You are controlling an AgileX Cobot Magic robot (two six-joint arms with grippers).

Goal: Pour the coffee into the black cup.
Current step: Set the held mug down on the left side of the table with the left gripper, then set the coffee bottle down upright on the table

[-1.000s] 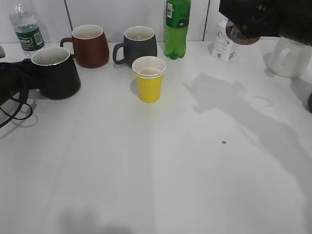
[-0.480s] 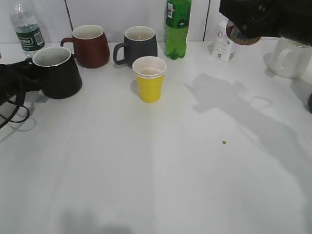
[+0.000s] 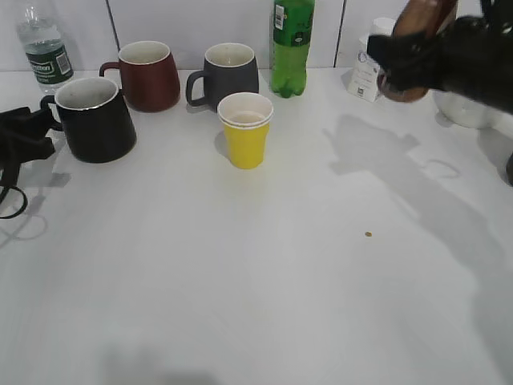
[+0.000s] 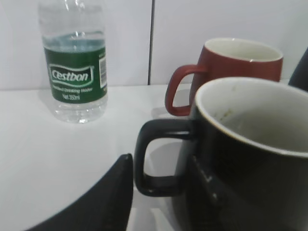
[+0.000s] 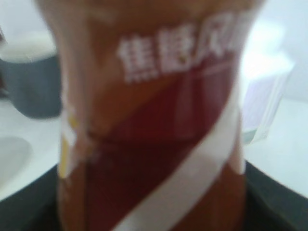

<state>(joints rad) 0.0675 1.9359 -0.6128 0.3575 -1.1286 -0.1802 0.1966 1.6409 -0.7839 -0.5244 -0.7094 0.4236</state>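
Observation:
The black cup point(image 3: 98, 124) stands upright at the far left of the table, with its handle turned left. It fills the right of the left wrist view point(image 4: 240, 159). My left gripper point(image 3: 36, 136) sits at the handle. Its fingers point(image 4: 160, 192) straddle the handle loosely, with a thin gap showing, so it is open. My right gripper point(image 3: 421, 60) is shut on the coffee bottle point(image 3: 418, 18). It holds the bottle tilted in the air at the far right, well away from the cup. The brown-and-white label point(image 5: 154, 120) fills the right wrist view.
A maroon mug point(image 3: 148, 76), a dark grey mug point(image 3: 230, 76) and a green bottle point(image 3: 291, 48) line the back. A yellow paper cup point(image 3: 246, 132) stands mid-table. A water bottle point(image 3: 44, 50) is back left, a white carton point(image 3: 365, 76) and a white mug point(image 3: 469, 112) back right.
My left gripper has drawn back to the left off the black cup, so the handle now shows. My right gripper has come lower with the coffee bottle, which is more in view.

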